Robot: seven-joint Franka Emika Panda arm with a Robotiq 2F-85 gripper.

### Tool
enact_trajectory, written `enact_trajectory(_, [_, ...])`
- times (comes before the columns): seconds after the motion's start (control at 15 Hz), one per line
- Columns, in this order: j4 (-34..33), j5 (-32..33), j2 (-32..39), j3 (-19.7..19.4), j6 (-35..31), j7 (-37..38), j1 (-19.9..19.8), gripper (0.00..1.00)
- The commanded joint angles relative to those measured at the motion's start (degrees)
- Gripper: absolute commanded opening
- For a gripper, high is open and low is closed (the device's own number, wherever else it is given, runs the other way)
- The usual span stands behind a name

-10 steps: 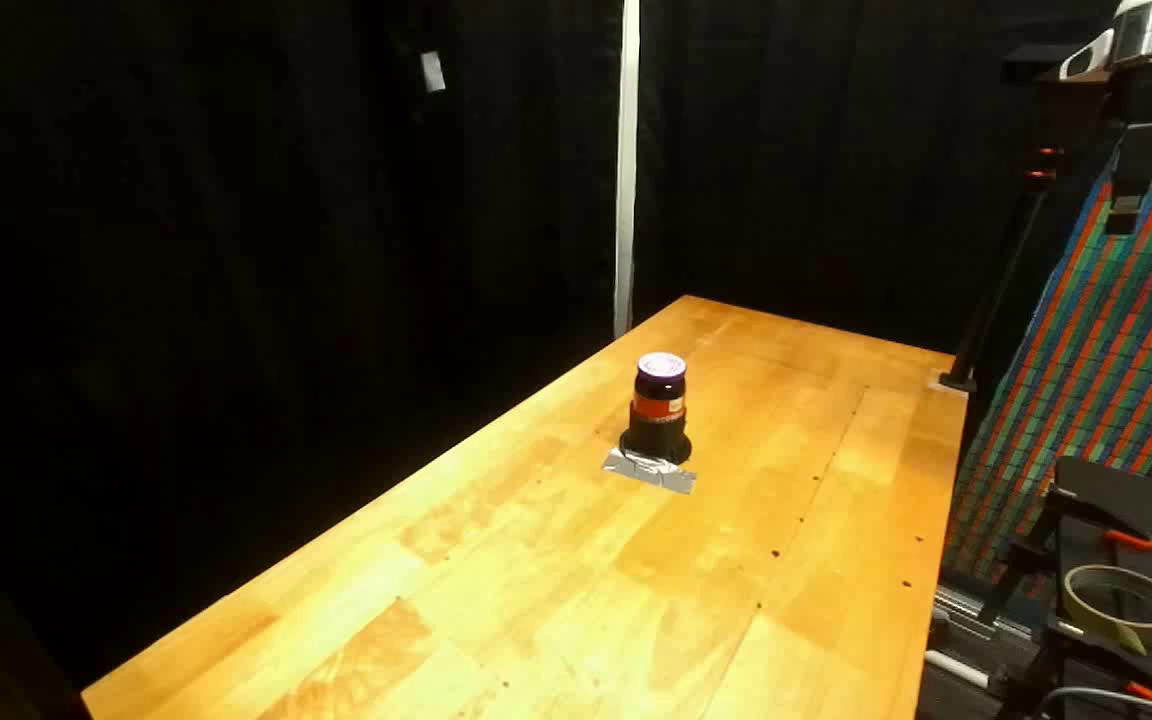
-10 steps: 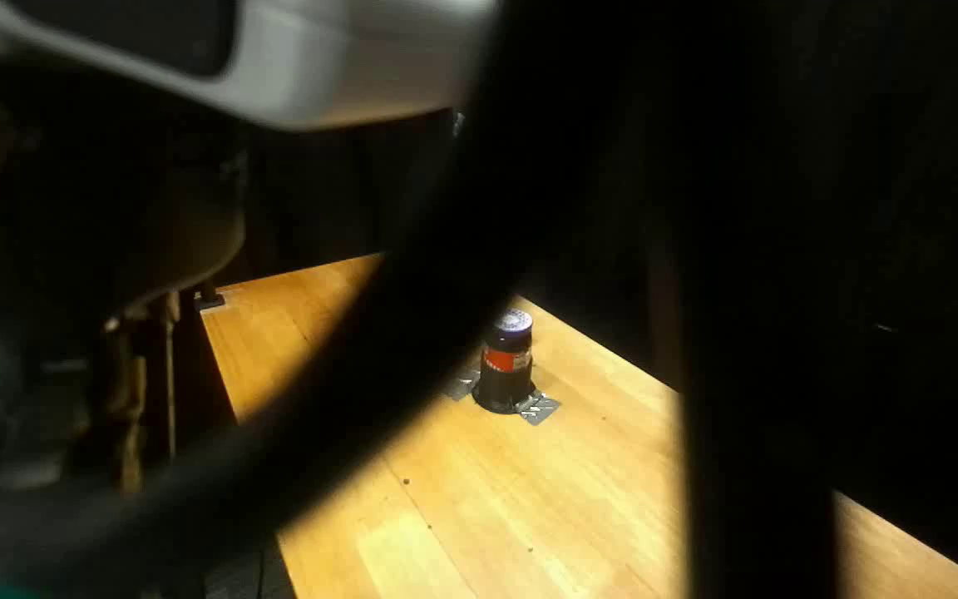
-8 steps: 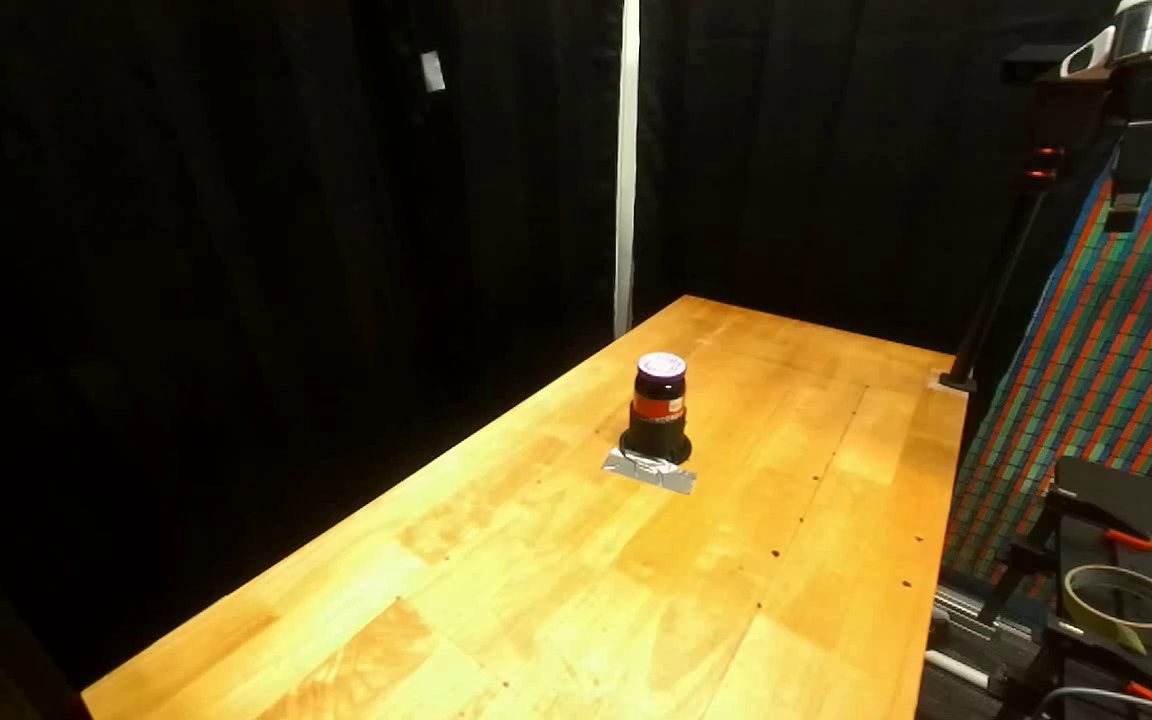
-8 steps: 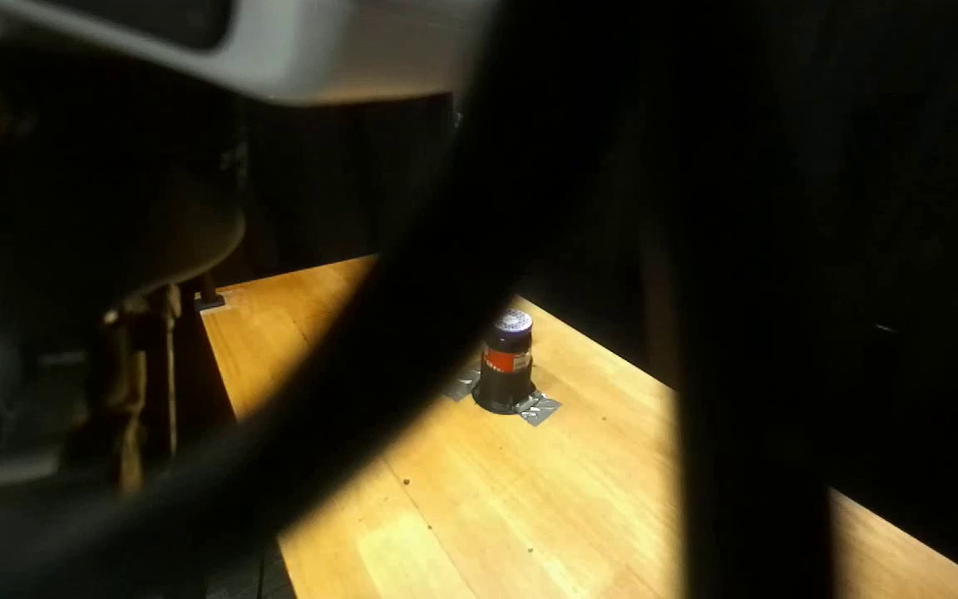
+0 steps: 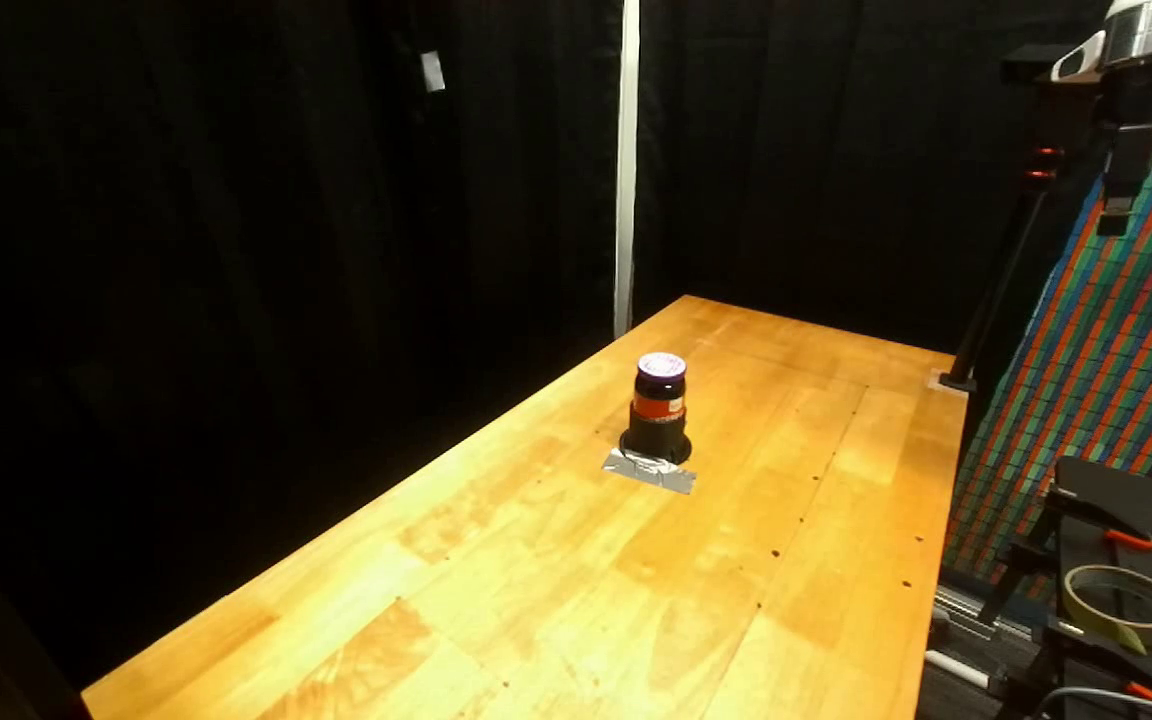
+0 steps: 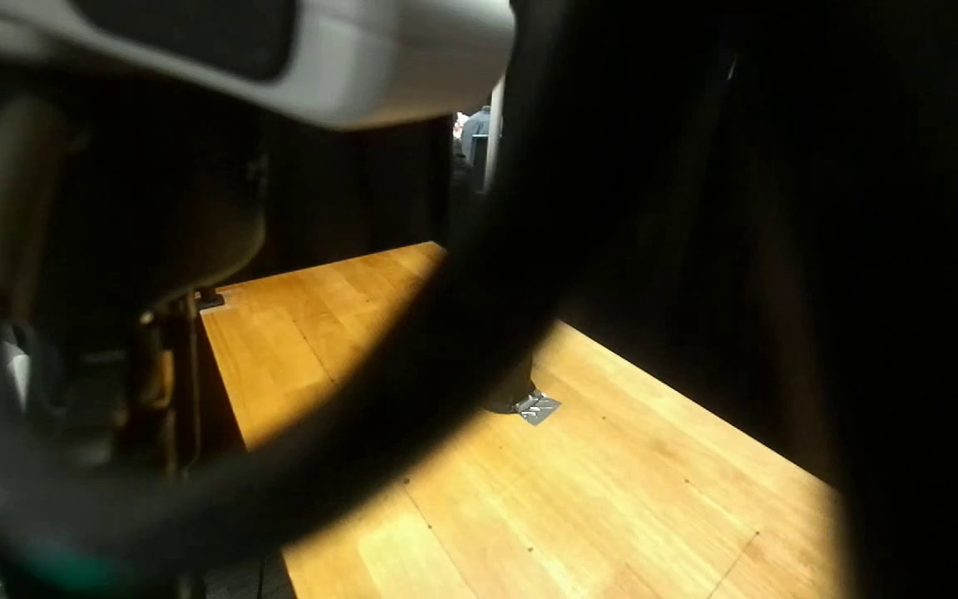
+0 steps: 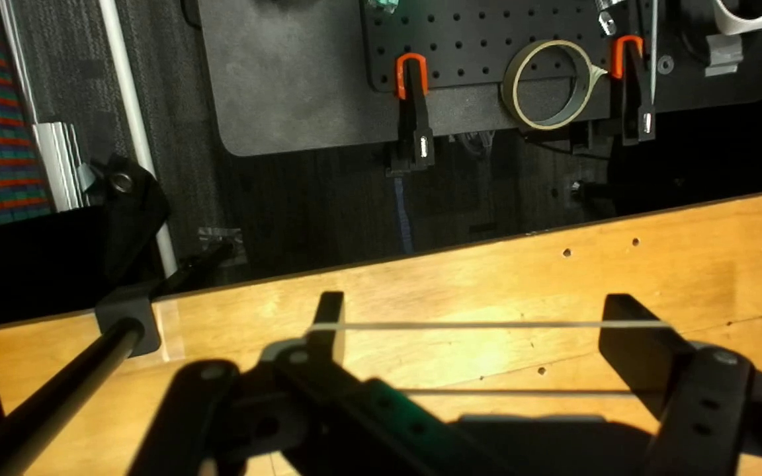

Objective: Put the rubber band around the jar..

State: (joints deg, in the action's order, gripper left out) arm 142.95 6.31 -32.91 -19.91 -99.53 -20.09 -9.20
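Across the tool: rubber band; pale, taut.

A dark loop (blurred) partly hides the table.

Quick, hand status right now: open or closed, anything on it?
Hand: open, with the rubber band stretched in two strands across its spread fingers.

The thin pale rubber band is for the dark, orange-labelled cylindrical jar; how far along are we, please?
Done: the black gripper holds the rubber band. In hand: open, it stretches the band into two strands. Left: fitting it around the jar, where an exterior view shows no band.
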Motion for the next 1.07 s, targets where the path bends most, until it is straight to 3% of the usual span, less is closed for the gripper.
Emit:
enact_trajectory(0.0, [-4.84, -2.79, 7.68, 1.54, -3.14, -2.09, 2.79, 1.0])
enact_trajectory(0.27, [-10.98, -8.82, 17.55, 4.54, -8.43, -0.59, 6.42, 1.0])
enact_trajectory(0.53, [-22.93, -14.15, 32.42, 10.19, -9.02, 2.31, 8.4, 1.0])
enact_trajectory(1.0, [-44.21, -15.27, 54.52, 17.67, -10.97, 11.75, 8.63, 1.0])
